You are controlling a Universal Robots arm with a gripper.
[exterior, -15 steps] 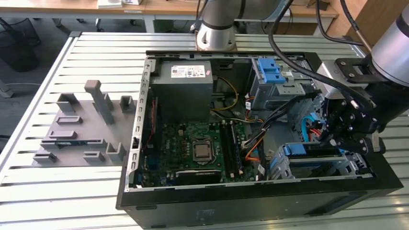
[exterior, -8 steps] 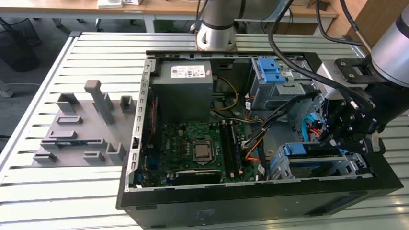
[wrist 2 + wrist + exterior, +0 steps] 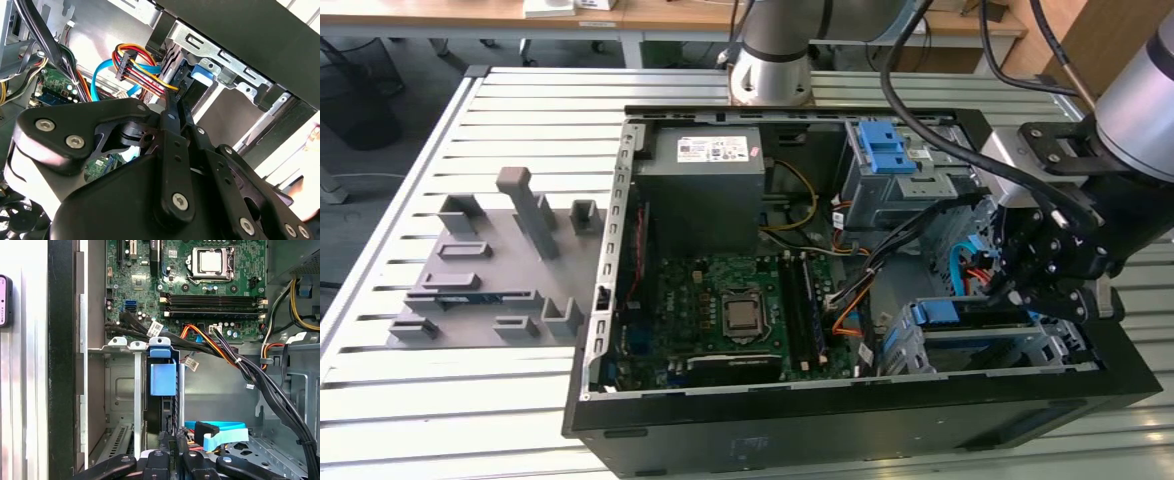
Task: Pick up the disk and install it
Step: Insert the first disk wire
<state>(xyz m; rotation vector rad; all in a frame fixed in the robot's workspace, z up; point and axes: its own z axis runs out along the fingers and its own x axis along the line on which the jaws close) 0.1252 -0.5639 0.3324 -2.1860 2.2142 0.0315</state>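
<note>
Disk (image 3: 162,379): it sat upright on edge in a slot of the metal drive cage (image 3: 122,390), its blue plastic rail frame facing outward, directly ahead of the pincer in the first wrist view.
Disk in the exterior view: its blue rail (image 3: 970,314) lay just below the pincer, in the cage at the case's front corner.
Pincer (image 3: 1034,290): it hung over the drive cage inside the open computer case (image 3: 854,420); its fingers were nearly closed, but whether they were gripping anything could not be told.
Pincer linkage (image 3: 170,165): its black arms pointed toward the cage opening.
Cables: a bundle of red, orange and yellow power leads (image 3: 131,62) and a light-blue data cable (image 3: 220,435) ran close beside the pincer.
Motherboard (image 3: 200,285): beyond the cage from the pincer, its processor socket (image 3: 212,262) filled.
Power supply (image 3: 710,165): well apart from the pincer, at the case's far side.
Grey fixture (image 3: 494,270): outside the case on the slatted table (image 3: 480,400), well away from the pincer.
</note>
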